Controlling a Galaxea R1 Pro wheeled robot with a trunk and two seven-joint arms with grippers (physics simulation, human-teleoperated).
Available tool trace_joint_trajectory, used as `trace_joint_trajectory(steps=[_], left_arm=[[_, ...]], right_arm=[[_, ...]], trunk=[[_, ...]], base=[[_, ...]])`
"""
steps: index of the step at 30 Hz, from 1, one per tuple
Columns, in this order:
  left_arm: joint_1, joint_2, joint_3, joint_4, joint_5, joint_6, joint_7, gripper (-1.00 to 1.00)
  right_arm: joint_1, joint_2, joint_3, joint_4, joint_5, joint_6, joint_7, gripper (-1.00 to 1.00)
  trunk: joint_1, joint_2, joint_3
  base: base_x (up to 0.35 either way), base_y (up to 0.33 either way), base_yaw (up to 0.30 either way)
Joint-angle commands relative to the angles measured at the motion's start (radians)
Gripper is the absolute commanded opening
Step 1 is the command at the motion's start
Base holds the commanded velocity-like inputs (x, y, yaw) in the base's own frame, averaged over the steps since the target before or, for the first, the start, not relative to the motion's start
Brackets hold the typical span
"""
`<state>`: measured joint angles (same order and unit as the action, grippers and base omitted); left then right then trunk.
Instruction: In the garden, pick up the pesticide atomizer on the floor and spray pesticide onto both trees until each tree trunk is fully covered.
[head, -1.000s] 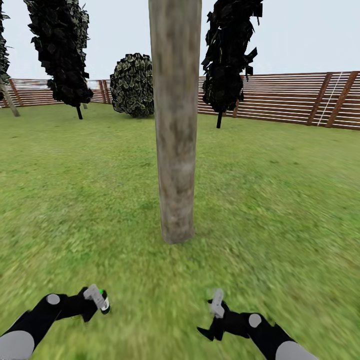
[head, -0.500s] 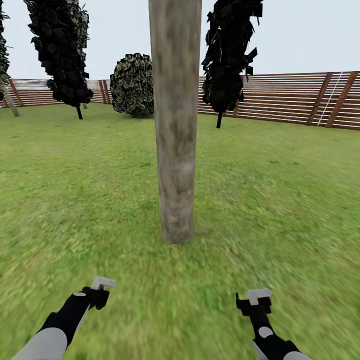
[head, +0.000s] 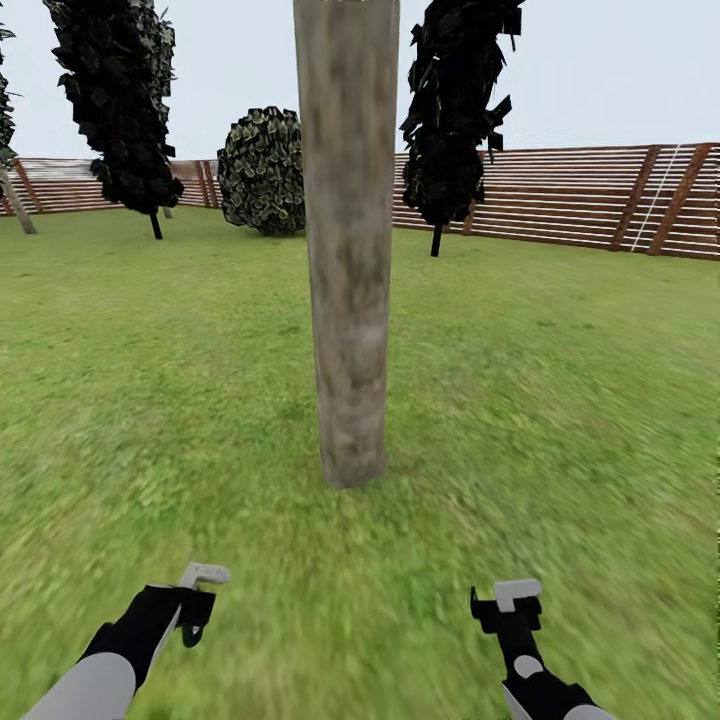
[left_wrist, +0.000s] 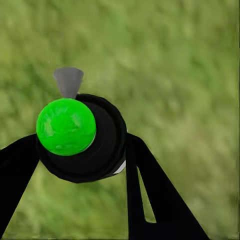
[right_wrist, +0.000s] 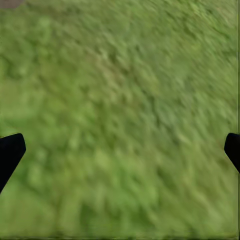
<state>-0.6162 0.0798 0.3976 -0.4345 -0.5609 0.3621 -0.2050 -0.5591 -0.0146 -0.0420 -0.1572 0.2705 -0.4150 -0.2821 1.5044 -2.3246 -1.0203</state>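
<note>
Both arms are held forward. The left gripper pinches the atomizer low over the grass; the right gripper is spread, empty. Trunk stands ahead, well apart: spray may fall short.

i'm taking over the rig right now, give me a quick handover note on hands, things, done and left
Left hand: shut on the black pesticide atomizer with the green round cap, held low over the green grass floor.
Right hand: open, nothing in it, over grass.
Thick mottled grey-tan tree trunk stands straight ahead, beyond both hands, not touched.
Done: atomizer picked up.
Left: no white spray specks visible on this trunk, so spray it until covered, then do the second tree.
</note>
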Motion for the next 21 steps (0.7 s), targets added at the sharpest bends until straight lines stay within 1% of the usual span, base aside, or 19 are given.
trace_joint_trajectory(steps=[1, 3, 4, 5, 6, 7, 8, 9, 11, 12, 14, 15, 18, 21], left_arm=[[-0.001, 0.000, 0.009, -0.005, -0.005, 0.024, -0.010, -1.00], [-0.001, 0.002, 0.010, -0.008, 0.013, 0.043, -0.012, -1.00], [-0.002, 0.002, 0.009, -0.011, 0.039, 0.053, -0.016, -1.00], [-0.002, 0.002, 0.006, -0.012, 0.053, 0.057, -0.018, -1.00], [-0.002, 0.002, 0.005, -0.013, 0.063, 0.060, -0.019, -1.00], [-0.002, 0.002, 0.002, -0.014, 0.072, 0.063, -0.021, -1.00], [-0.003, 0.009, 0.001, -0.012, 0.081, 0.069, -0.082, -1.00], [-0.008, 0.013, 0.000, -0.012, 0.078, 0.073, -0.119, -1.00], [-0.014, 0.015, -0.001, -0.011, 0.076, 0.092, -0.148, -1.00], [-0.015, 0.016, -0.001, -0.011, 0.075, 0.111, -0.156, -1.00], [-0.016, 0.012, -0.002, -0.014, 0.075, 0.144, -0.164, -1.00], [-0.018, 0.006, -0.003, -0.018, 0.074, 0.157, -0.167, -1.00], [-0.027, -0.001, -0.003, -0.046, 0.073, 0.169, -0.169, -1.00], [-0.033, -0.009, -0.005, -0.068, 0.073, 0.173, -0.169, -1.00]], right_arm=[[0.001, -0.003, -0.005, 0.002, 0.010, -0.002, -0.005, 1.00], [0.008, -0.008, -0.006, 0.001, 0.009, -0.002, -0.005, 1.00], [0.015, -0.015, -0.007, 0.001, -0.003, -0.002, -0.006, 1.00], [0.018, -0.019, -0.007, 0.001, -0.017, -0.003, -0.006, 1.00], [0.020, -0.021, -0.007, 0.001, -0.034, -0.003, -0.006, 1.00], [0.022, -0.024, -0.007, 0.001, -0.062, -0.003, -0.007, 1.00], [0.027, -0.027, -0.007, 0.001, -0.101, -0.004, -0.008, 1.00], [0.028, -0.028, -0.007, 0.001, -0.105, -0.004, -0.008, 1.00], [0.028, -0.027, -0.007, 0.001, -0.108, -0.004, -0.007, 1.00], [0.028, -0.027, -0.006, 0.001, -0.108, -0.004, -0.007, 1.00], [0.029, -0.027, -0.006, 0.002, -0.109, -0.004, -0.006, 1.00], [0.029, -0.026, -0.005, 0.002, -0.109, -0.004, -0.005, 1.00], [0.029, -0.025, -0.004, 0.002, -0.109, -0.004, -0.004, 1.00], [0.029, -0.025, -0.004, 0.002, -0.109, -0.004, -0.003, 1.00]], trunk=[[0.000, 0.000, 0.000], [0.000, 0.000, 0.001], [0.000, 0.000, 0.002], [0.000, 0.000, 0.003], [0.000, 0.000, 0.004], [0.000, 0.000, 0.005], [0.000, 0.000, 0.006], [0.000, 0.000, 0.007], [0.000, 0.000, 0.008], [0.000, 0.000, 0.009], [0.000, 0.000, 0.011], [0.000, 0.000, 0.012], [0.000, 0.000, 0.015], [0.000, 0.000, 0.017]], base=[[0.000, 0.000, -0.192], [0.000, 0.000, -0.223], [0.000, 0.000, -0.246], [0.000, 0.000, -0.253], [0.000, 0.000, -0.257], [0.000, 0.000, -0.261], [0.000, 0.000, -0.265], [0.000, 0.000, -0.265], [0.000, 0.000, -0.265], [0.000, 0.000, -0.265], [0.000, 0.000, -0.265], [0.000, 0.000, -0.265], [0.040, 0.000, -0.265], [0.226, 0.000, -0.265]])
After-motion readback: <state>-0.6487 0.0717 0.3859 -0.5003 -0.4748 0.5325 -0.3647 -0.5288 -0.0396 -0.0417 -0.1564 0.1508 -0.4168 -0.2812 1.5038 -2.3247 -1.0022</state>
